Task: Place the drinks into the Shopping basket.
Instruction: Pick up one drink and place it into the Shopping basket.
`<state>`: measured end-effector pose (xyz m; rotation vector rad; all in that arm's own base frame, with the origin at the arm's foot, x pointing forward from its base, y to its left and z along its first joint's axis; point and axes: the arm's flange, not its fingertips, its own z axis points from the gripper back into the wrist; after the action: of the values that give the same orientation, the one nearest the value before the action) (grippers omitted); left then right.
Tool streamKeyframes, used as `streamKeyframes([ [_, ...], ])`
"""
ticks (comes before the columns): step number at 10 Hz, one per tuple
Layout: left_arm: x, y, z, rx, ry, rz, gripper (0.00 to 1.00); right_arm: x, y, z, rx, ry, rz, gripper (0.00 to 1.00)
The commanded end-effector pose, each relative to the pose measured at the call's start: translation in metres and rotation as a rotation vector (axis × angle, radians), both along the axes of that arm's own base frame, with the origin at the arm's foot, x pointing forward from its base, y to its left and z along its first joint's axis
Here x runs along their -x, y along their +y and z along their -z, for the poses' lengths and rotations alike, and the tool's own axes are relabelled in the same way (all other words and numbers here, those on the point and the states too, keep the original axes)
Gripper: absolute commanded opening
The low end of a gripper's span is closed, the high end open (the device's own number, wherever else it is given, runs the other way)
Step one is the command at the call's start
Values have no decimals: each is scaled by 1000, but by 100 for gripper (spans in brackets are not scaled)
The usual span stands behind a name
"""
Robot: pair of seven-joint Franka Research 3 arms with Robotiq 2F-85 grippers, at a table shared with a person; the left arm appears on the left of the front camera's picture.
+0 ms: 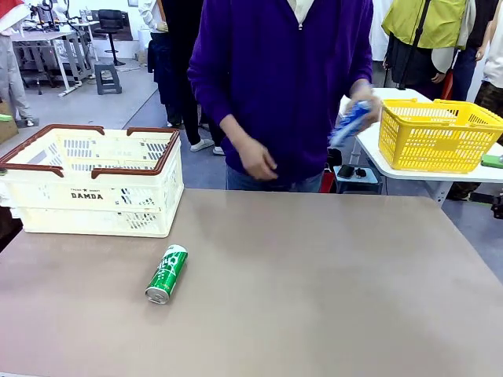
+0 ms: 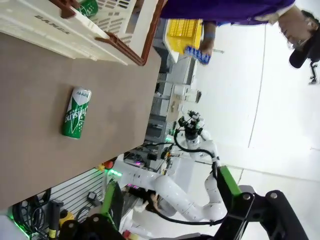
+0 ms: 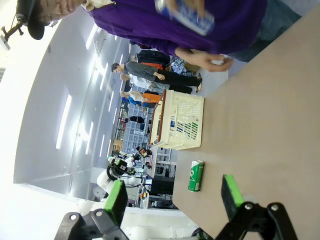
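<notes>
One green drink can (image 1: 167, 273) lies on its side on the brown table, just in front of the cream Shopping basket (image 1: 94, 181) at the far left. The left wrist view has this can (image 2: 76, 112) beside the basket (image 2: 60, 30), and a second green can (image 2: 89, 7) lying inside the basket. A person in purple holds a blue can (image 1: 351, 123) in one hand above the table's far right edge. My left gripper (image 2: 169, 185) is open, high and well away from the can. My right gripper (image 3: 173, 197) is open too, with the green can (image 3: 196, 175) and the basket (image 3: 180, 120) far beyond it.
A yellow mesh basket (image 1: 436, 133) stands on a white side table (image 1: 377, 157) at the far right. The person's other hand (image 1: 258, 159) hovers over the far edge of the table. Other people stand behind.
</notes>
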<state>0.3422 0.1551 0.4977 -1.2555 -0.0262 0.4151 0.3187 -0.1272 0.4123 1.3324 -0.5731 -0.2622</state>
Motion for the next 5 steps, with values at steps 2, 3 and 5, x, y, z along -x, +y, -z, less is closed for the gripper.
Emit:
streamKeyframes([
  [2,27,-131,-14,-302,-107,267,100,0,0,-4,-13,-6,1,100],
  [3,37,-175,-6,-437,-140,362,100,0,0,-4,-13,-6,1,100],
  [5,45,-237,20,-850,-173,401,100,0,0,-4,-13,-6,1,100],
])
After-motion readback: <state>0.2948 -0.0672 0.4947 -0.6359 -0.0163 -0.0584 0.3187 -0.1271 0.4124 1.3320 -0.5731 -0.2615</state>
